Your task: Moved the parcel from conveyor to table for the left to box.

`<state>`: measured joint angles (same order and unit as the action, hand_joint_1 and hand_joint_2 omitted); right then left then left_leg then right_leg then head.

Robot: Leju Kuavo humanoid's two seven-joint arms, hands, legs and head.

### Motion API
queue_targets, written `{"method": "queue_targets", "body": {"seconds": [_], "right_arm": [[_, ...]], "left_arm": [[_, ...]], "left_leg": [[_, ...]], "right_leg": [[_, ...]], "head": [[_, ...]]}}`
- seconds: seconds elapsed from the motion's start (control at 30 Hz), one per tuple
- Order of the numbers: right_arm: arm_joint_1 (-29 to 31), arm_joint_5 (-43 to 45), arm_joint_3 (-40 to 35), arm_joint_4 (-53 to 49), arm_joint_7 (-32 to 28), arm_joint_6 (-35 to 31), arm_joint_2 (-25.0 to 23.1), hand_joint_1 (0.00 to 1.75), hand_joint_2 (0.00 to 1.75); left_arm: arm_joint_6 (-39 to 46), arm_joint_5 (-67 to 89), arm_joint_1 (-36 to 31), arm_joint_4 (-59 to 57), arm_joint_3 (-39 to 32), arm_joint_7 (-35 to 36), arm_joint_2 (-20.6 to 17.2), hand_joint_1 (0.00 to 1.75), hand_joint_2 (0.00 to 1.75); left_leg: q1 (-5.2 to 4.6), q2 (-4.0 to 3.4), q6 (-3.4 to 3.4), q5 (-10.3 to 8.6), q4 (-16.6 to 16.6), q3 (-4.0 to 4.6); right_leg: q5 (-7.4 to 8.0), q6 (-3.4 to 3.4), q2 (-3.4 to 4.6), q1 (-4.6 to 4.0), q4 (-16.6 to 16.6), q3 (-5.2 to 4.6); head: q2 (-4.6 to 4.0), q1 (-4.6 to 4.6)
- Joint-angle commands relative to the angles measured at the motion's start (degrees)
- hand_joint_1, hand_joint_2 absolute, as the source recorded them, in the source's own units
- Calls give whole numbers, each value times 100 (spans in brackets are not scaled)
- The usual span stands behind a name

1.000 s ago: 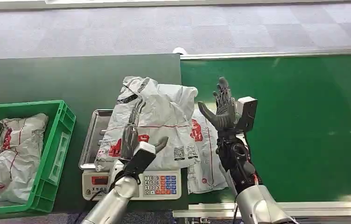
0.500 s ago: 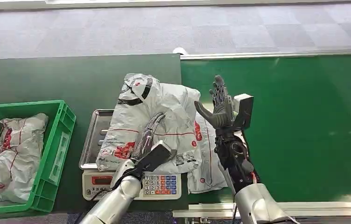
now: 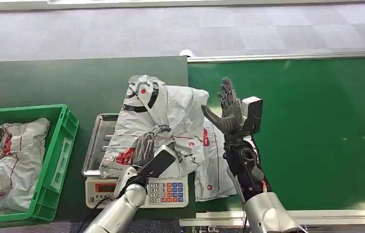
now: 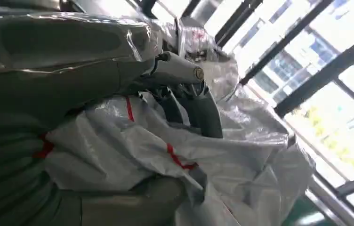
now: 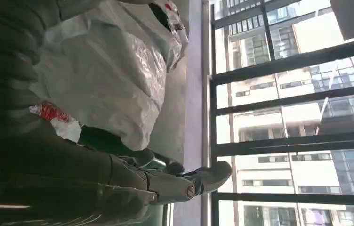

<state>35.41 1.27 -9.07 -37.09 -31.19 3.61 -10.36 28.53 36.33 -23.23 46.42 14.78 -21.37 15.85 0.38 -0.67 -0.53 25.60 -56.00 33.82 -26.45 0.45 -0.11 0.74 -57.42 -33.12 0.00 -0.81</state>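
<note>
Over the last second the left robot hand [image 3: 147, 148] had closed its fingers into the white parcel [image 3: 163, 121] on the scale [image 3: 139, 190], bunching it for boxing, while the right robot hand [image 3: 226, 112], at 3 o'clock, stayed open above the conveyor [image 3: 316, 126].

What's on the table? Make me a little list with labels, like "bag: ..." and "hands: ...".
parcel: white plastic bag, lying on the scale
scale: metal tray, keypad in front
left hand: fingers closed on the parcel's plastic
right hand: open, raised beside the parcel, holding nothing
second bag: partly under the parcel, on the green conveyor
green crate: holds more white bags
</note>
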Motion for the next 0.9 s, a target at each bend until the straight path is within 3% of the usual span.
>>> {"method": "queue_targets", "body": {"seconds": [0.03,0.27,0.37,0.57,0.63,0.83,0.9], "right_arm": [[179,15,165,178,-43,17,-13,0,175],[189,22,166,197,-57,17,-8,0,175],[233,51,148,294,-112,24,17,0,175],[319,120,101,505,-246,86,42,0,175],[347,153,81,546,-278,101,30,0,175],[423,217,-30,659,-296,164,-16,0,175],[426,221,-36,667,-298,156,-17,0,175]], "left_arm": [[1061,-411,44,-249,-314,-655,148,173,175],[1147,-432,45,-226,-352,-778,163,173,175],[1147,115,125,-32,-1118,-1226,415,175,175],[1147,595,345,726,-1452,-1712,415,175,175],[1147,1347,571,1528,-1641,-1817,415,175,175],[1147,1163,1049,4284,-989,-1863,415,175,175],[1147,1063,1058,4414,-915,-1863,415,175,175]], "left_leg": [[2,7,2,2,3,-6],[0,8,1,0,2,0],[0,5,1,1,1,2],[0,5,2,2,0,3],[1,5,2,2,0,2],[5,-4,3,8,-15,22],[6,-2,3,9,-17,23]], "right_leg": [[-2,-2,-2,-2,6,9],[0,-1,-1,0,3,2],[1,-1,2,0,3,0],[0,-1,1,0,2,-2],[-1,-1,1,-1,3,-1],[-2,0,10,-5,-8,-19],[-4,-1,7,-7,-8,-19]], "head": [[0,0],[0,0],[0,0],[0,0],[0,0],[0,0],[0,0]]}}
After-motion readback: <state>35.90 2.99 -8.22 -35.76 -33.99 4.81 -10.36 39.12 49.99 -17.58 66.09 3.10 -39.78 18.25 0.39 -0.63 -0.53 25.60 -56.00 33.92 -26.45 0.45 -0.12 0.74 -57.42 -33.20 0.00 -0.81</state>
